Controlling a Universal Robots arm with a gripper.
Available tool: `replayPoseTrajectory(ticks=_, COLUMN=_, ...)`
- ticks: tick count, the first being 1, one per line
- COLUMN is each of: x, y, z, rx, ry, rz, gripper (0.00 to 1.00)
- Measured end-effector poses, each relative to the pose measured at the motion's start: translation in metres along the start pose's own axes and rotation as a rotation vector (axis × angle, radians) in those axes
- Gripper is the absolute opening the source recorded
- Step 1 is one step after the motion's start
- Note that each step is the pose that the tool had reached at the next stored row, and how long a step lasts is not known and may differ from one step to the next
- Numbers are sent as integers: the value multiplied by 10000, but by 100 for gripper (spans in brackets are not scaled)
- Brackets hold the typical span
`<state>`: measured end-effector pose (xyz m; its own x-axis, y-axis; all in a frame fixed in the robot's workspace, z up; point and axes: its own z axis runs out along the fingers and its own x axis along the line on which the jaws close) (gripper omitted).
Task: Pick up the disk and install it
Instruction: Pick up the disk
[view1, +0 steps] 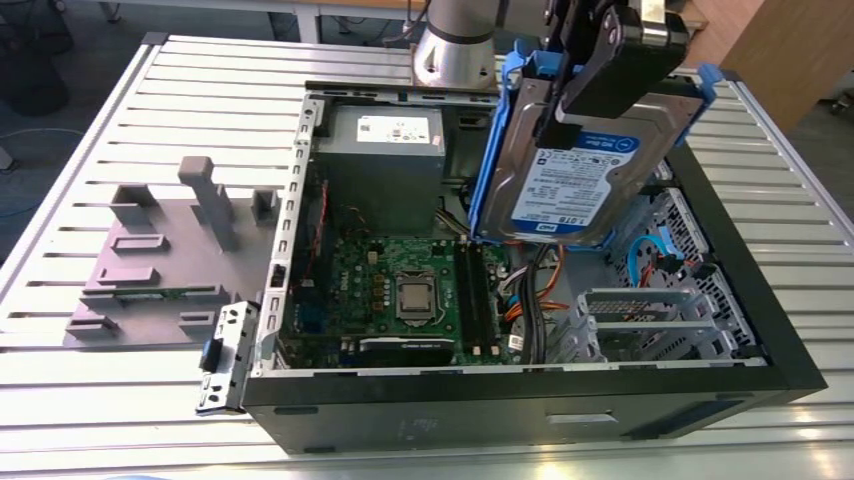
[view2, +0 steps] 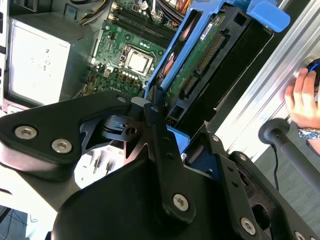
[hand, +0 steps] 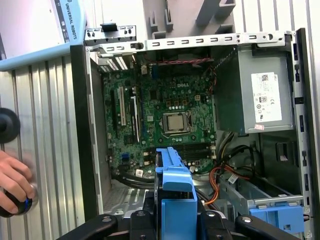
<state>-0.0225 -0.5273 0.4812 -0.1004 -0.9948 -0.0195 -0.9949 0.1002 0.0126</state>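
The disk (view1: 571, 170), a silver drive with a white-and-blue label in a bright blue frame, hangs tilted on edge above the right half of the open computer case (view1: 534, 402). My gripper (view1: 597, 95) is shut on its upper end, with the black fingers clamped on the blue frame. In the second wrist view the disk (view2: 202, 60) shows its circuit-board side, extending away from the gripper (view2: 177, 132) over the case. In the first wrist view the blue frame (hand: 175, 192) sticks out between the fingers (hand: 142, 222) above the motherboard (hand: 167, 112).
Inside the case lie the motherboard (view1: 400, 290), a grey power supply box (view1: 387, 150) and a metal drive cage (view1: 654, 312). A grey fixture (view1: 160, 250) stands on the slatted table at the exterior view's left. A person's hand (hand: 12, 181) rests beside the case.
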Motion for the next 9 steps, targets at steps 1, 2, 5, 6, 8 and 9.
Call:
replayPoseTrajectory(ticks=1, x=0, y=-3, z=0, rx=0, ry=0, rz=0, gripper=36)
replayPoseTrajectory(ticks=2, x=0, y=-6, z=0, rx=0, ry=0, rz=0, gripper=36)
replayPoseTrajectory(ticks=5, x=-1, y=-16, z=1, rx=0, ry=0, rz=0, gripper=36)
replayPoseTrajectory(ticks=6, x=-2, y=-20, z=1, rx=0, ry=0, rz=0, gripper=36)
replayPoseTrajectory(ticks=8, x=-2, y=-26, z=1, rx=0, ry=0, rz=0, gripper=36)
replayPoseTrajectory(ticks=9, x=-3, y=-30, z=2, rx=0, ry=-1, rz=0, gripper=36)
